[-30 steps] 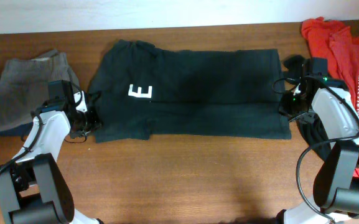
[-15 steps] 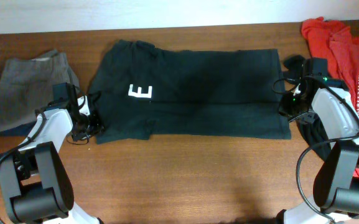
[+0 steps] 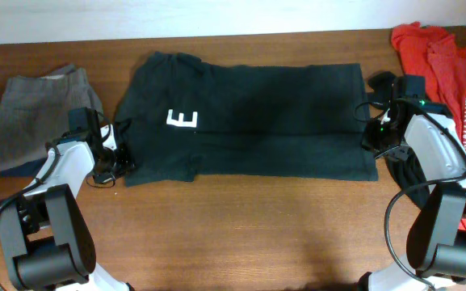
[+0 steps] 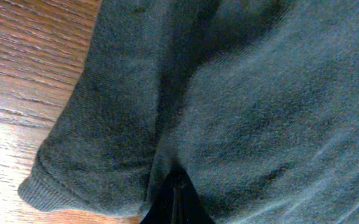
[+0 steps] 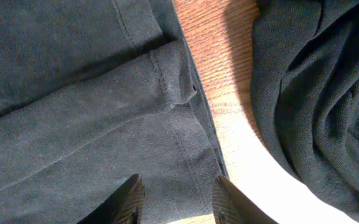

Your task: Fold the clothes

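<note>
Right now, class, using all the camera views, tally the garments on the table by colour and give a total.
Black or dark: 2, the black T-shirt and the crumpled dark cloth lying next to its hem.
Red: 1, the red shirt.
Grey: 1, the grey trousers.
Dark blue: 1, the garment under the grey trousers.
Total: 5 garments.

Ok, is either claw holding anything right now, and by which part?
The left claw looks pinched shut on the black T-shirt at its sleeve fold; the right claw is open over the hem, holding nothing.
</note>
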`<state>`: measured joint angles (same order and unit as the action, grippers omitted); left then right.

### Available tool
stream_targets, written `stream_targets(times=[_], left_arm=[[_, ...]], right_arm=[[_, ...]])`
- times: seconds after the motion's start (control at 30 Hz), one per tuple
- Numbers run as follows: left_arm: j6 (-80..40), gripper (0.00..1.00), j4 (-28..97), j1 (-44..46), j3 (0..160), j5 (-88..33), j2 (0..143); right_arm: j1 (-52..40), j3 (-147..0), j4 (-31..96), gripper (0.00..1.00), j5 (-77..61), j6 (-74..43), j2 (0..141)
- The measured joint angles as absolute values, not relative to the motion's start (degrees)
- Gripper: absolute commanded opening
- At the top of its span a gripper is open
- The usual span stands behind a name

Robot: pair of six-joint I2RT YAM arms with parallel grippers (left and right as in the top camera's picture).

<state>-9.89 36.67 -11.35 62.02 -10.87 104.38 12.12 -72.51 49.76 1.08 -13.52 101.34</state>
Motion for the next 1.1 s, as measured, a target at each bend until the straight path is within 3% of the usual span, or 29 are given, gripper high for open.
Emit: stream_targets(times=[0.1,0.2,0.5,0.57,0.67,1.0,1.1], left_arm=[[-9.63,0.00,36.69,-11.35,62.04,-10.83,103.39],[-9.21,0.11,36.84,-11.35,62.11,-10.17,100.88],[-8.78,0.12,39.79,-11.35,61.39,-7.14,98.45],[-8.78,0.25,39.64,-11.35,59.68,-6.96,98.45],[-8.71,0.31,38.50,-11.35,56.66,-6.81,98.45],[-8.60,0.31,36.62,-11.35,54.94,-6.81,98.45],[-8.60,0.21,35.38,-11.35,54.94,-6.83,98.45]], right_arm=[[12.12,-72.51,49.76,0.41,1.08,-13.54,101.34],[12.12,-72.51,49.76,0.41,1.08,-13.52,101.34],[12.12,-72.51,49.76,0.41,1.08,-13.56,101.34],[12.12,-72.51,49.76,0.41,1.08,-13.54,101.34],[12.12,-72.51,49.76,0.41,1.08,-13.56,101.34],[12.12,-72.51,49.76,0.41,1.10,-13.54,101.34],[12.12,-72.51,49.76,0.41,1.08,-13.52,101.34]])
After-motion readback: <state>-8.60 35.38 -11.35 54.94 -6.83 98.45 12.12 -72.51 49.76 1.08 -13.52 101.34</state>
